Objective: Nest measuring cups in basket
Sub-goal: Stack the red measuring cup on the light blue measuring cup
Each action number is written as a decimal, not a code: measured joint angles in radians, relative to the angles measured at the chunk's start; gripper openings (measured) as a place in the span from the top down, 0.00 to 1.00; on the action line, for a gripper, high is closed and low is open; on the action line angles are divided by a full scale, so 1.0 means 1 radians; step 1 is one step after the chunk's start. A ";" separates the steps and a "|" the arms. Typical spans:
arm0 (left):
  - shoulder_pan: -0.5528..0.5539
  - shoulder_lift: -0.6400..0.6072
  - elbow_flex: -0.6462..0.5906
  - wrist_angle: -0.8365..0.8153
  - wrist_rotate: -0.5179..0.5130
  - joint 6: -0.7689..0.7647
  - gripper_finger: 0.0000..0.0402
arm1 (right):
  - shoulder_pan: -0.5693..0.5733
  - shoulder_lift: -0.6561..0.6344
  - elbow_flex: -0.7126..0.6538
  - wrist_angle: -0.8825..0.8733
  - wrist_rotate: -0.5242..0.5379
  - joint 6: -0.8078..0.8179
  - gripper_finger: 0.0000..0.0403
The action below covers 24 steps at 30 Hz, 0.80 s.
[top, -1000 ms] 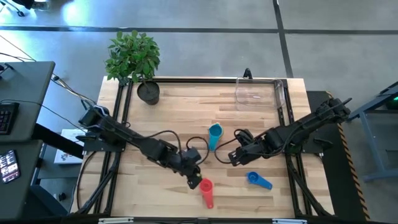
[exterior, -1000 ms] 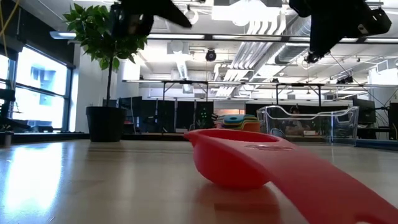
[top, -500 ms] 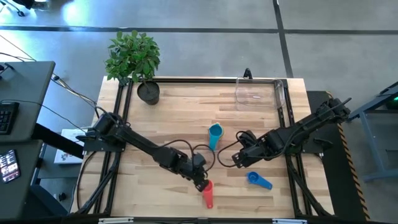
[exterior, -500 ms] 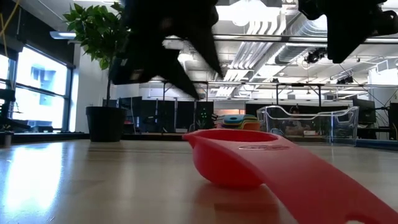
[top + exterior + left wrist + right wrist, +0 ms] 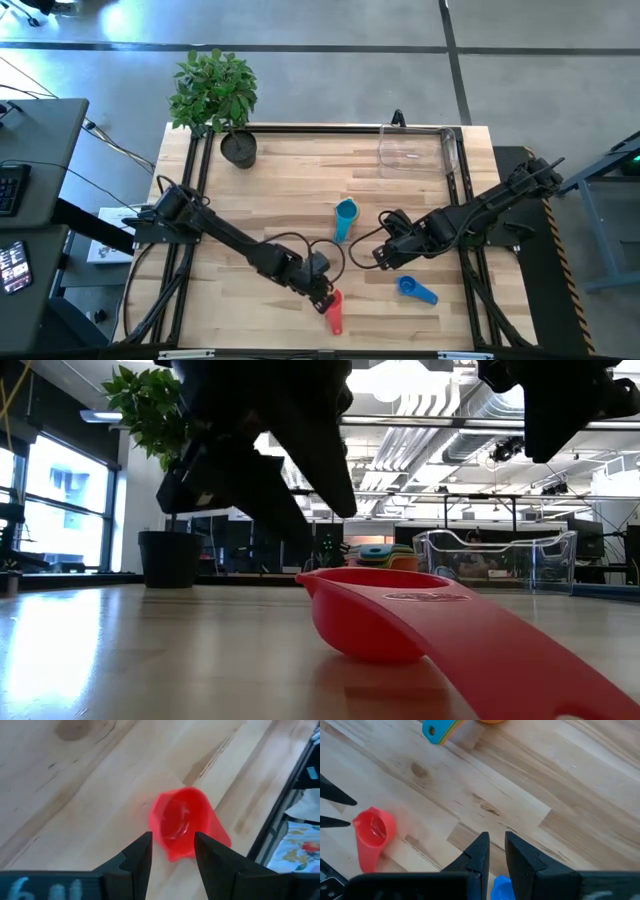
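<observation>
The left gripper (image 5: 172,852) hovers just over the red measuring cup (image 5: 331,309) near the table's front edge, jaws spread. Light, stiff, slick plastic: probably best pinched across its bowl rim. The right gripper (image 5: 494,851) waits, jaws nearly together.

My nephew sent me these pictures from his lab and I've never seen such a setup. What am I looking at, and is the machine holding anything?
These are two dark robot arms working at a wooden table, photographed at once from above, from table height, and from a camera on each wrist. On the table lie a red measuring cup, a blue cup, and a stack of nested cups with light blue on top. A clear basket and a potted plant stand at the far edge. The left gripper is open, right over the red cup's bowl, fingers on either side. The right gripper hangs near the blue cup, fingers close together with a narrow gap. Neither holds anything.
</observation>
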 joint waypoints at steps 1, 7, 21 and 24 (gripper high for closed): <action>-0.002 0.001 0.000 -0.006 0.000 -0.003 0.66 | 0.000 0.000 0.000 0.000 0.000 0.000 0.87; -0.004 0.003 0.000 -0.009 -0.005 -0.006 0.66 | 0.000 0.000 0.000 0.002 -0.002 0.000 0.87; -0.010 0.056 0.000 0.020 0.000 -0.041 0.66 | 0.000 0.000 0.000 0.008 -0.002 0.000 0.87; -0.010 0.064 -0.001 0.019 -0.003 -0.034 0.67 | 0.000 0.000 0.000 0.008 -0.001 0.000 0.87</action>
